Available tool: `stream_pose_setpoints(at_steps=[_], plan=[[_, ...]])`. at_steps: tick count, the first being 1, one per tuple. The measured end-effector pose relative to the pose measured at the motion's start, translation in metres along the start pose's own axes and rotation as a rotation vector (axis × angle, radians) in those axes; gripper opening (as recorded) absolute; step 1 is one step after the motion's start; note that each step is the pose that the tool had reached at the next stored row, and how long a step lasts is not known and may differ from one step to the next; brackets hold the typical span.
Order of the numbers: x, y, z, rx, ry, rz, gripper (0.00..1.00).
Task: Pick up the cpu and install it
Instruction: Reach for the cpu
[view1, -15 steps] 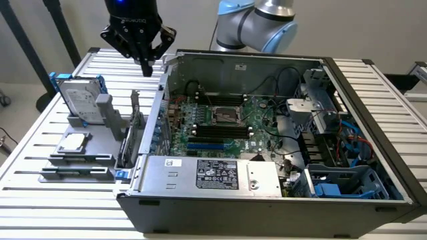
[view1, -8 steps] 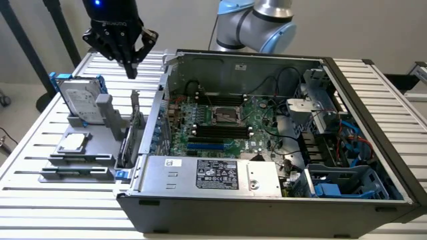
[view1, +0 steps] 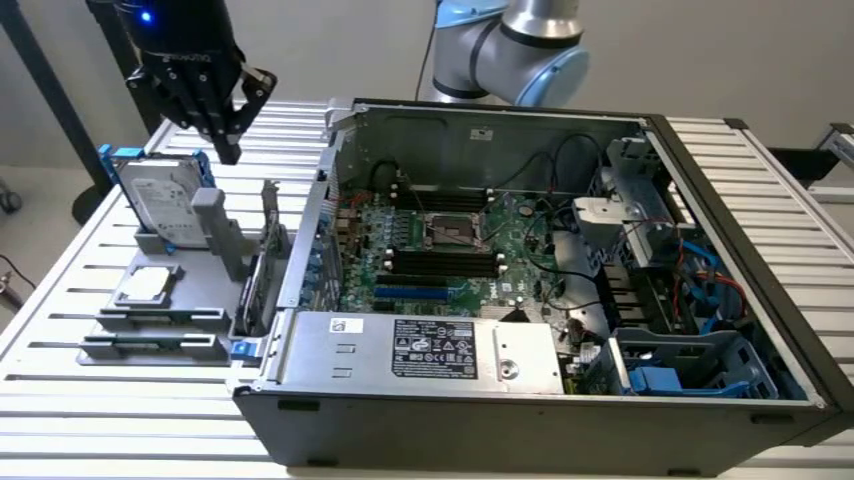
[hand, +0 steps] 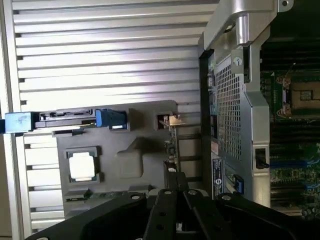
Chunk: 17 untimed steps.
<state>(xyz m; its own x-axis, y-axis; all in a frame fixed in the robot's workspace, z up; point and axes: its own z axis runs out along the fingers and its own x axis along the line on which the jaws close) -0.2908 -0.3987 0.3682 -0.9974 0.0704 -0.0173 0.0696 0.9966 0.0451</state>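
Note:
The cpu (view1: 147, 285) is a small square chip with a shiny silver top, lying flat in a recess of the grey holder (view1: 200, 312) at the exterior view's left, outside the computer case. In the wrist view the cpu (hand: 82, 166) sits in the same holder (hand: 135, 160). My black multi-finger gripper (view1: 224, 145) hangs above and behind the holder, to the right of the upright hard drive (view1: 160, 200), well apart from the chip. The gripper (hand: 175, 182) looks shut, fingertips drawn together with nothing between them. The bare cpu socket (view1: 454, 232) lies on the motherboard inside the case.
The open computer case (view1: 747, 400) takes up the middle and the exterior view's right, its wall (hand: 235, 110) close beside the holder. The hard drive's blue bracket (hand: 107, 118) stands at the holder's far end. A power supply (view1: 427, 350) sits at the case front. Slatted metal table (view1: 107, 420) all around.

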Motion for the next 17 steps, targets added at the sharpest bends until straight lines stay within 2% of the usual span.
stream_pose_setpoints(at_steps=[17], plan=[[0.077, -0.0061, 0.0183, 0.0074, 0.0014, 0.000, 0.11]])
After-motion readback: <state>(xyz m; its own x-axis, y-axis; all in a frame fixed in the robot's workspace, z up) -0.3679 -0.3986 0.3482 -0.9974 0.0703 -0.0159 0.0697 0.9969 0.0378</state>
